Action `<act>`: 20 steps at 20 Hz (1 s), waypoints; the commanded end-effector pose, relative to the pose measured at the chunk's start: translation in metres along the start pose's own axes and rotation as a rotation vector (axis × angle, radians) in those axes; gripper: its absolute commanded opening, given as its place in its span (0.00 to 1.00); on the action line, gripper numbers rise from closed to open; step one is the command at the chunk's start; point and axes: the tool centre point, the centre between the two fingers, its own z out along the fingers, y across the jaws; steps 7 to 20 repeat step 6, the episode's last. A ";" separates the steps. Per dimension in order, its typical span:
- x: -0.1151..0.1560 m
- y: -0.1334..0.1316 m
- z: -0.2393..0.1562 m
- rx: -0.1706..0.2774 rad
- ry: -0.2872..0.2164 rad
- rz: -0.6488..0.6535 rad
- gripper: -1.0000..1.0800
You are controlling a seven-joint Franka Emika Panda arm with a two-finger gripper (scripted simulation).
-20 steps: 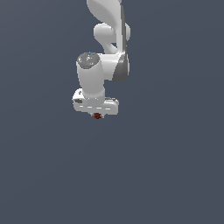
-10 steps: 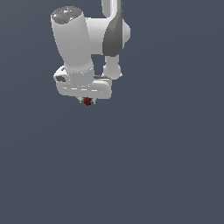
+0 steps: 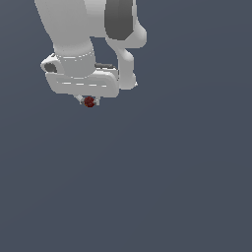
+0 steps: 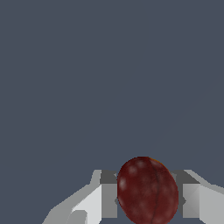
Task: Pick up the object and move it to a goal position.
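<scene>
The object is a tiny dark red, roundish blob (image 3: 89, 102). It sits between the short fingers under my white gripper (image 3: 88, 101), high in the exterior view and toward its left. The gripper is shut on it. In the wrist view the object (image 4: 148, 191) looks large, dark red and glossy, held between the two grey-white fingers (image 4: 107, 199) on either side of it. The fingertips themselves are mostly hidden by the hand in the exterior view.
The white arm (image 3: 74, 29) with a dark grey joint (image 3: 118, 19) fills the upper part of the exterior view toward its left. Everything else is a plain dark blue-grey background with no other objects, edges or goal marker showing.
The arm with the red object has moved toward the exterior view's left and upward, and it now looks much larger in that view. The object stays held between the fingers.
</scene>
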 end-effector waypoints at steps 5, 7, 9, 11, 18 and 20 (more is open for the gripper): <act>0.003 0.003 -0.013 0.000 -0.001 -0.001 0.00; 0.003 0.003 -0.013 0.000 -0.001 -0.001 0.00; 0.003 0.003 -0.013 0.000 -0.001 -0.001 0.00; 0.003 0.003 -0.013 0.000 -0.001 -0.001 0.00; 0.003 0.003 -0.013 0.000 -0.001 -0.001 0.00; 0.003 0.003 -0.013 0.000 -0.001 -0.001 0.00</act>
